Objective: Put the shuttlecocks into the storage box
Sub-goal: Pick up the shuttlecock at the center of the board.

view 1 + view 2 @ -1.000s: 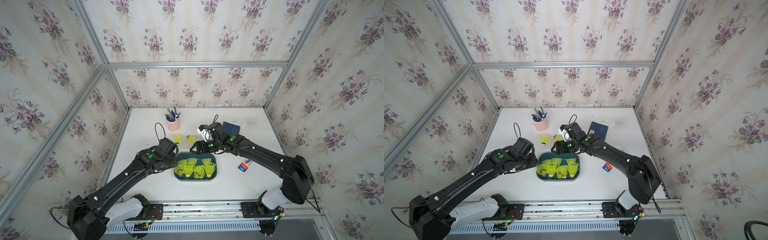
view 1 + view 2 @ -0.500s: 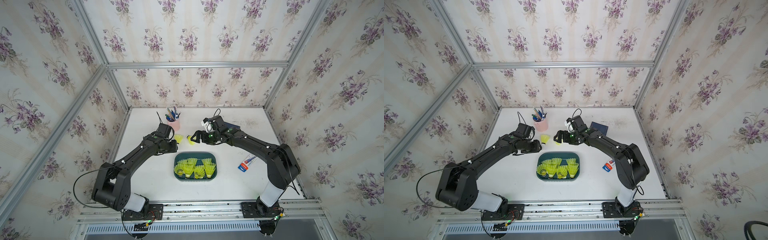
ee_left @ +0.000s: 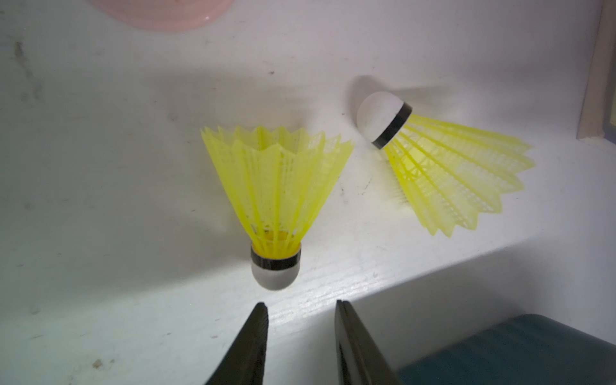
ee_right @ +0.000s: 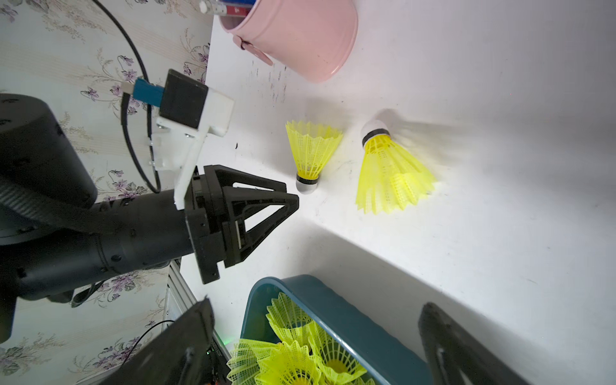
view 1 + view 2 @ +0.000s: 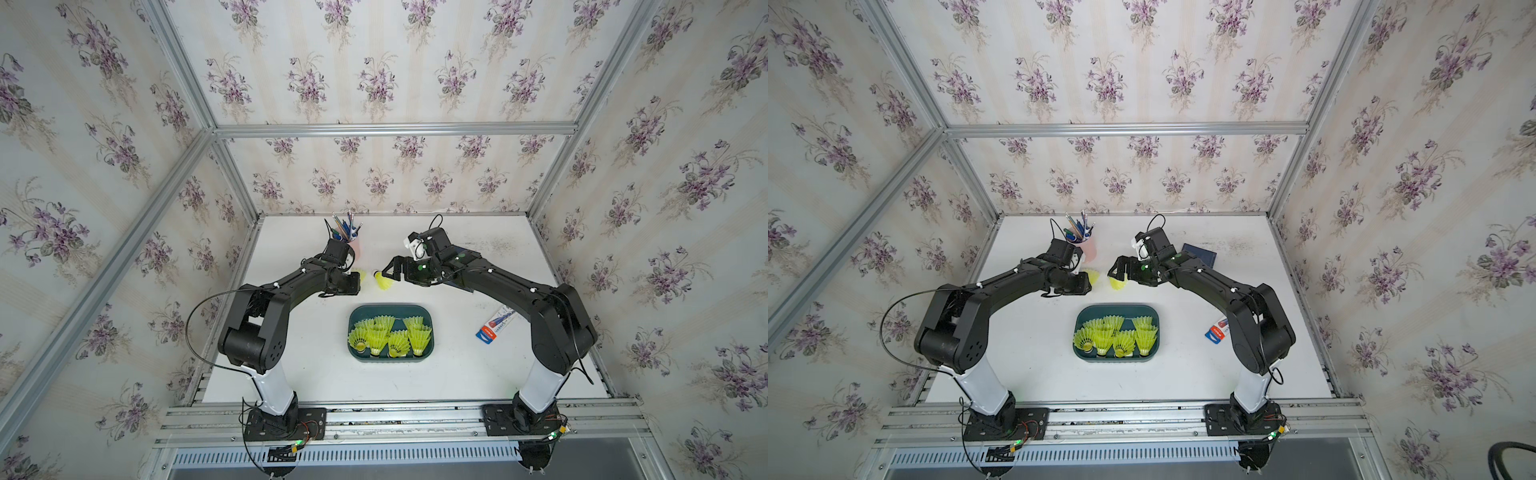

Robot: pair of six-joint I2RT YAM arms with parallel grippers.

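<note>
Two loose neon yellow shuttlecocks lie on the white table behind the storage box (image 5: 390,308). One shuttlecock (image 3: 276,200) points its white tip at my left gripper (image 3: 301,305), whose jaws stand a narrow gap apart just short of it, holding nothing. In both top views it shows as yellow beside the left gripper (image 5: 353,284) (image 5: 1084,286). The other shuttlecock (image 5: 384,282) (image 4: 390,173) lies on its side just before my right gripper (image 5: 388,272), which is wide open and empty. Several shuttlecocks (image 5: 388,336) (image 5: 1115,338) stand tip-down in the dark teal box (image 5: 1117,308).
A pink pen cup (image 5: 355,247) (image 4: 300,36) stands just behind the left gripper. A navy book (image 5: 1200,255) lies behind the right arm. A red, white and blue tube (image 5: 496,328) lies right of the box. The left wall is close.
Both arms have swung from over the box back to the two loose shuttlecocks behind it. The right jaws have opened wide. The left jaws have narrowed a little.
</note>
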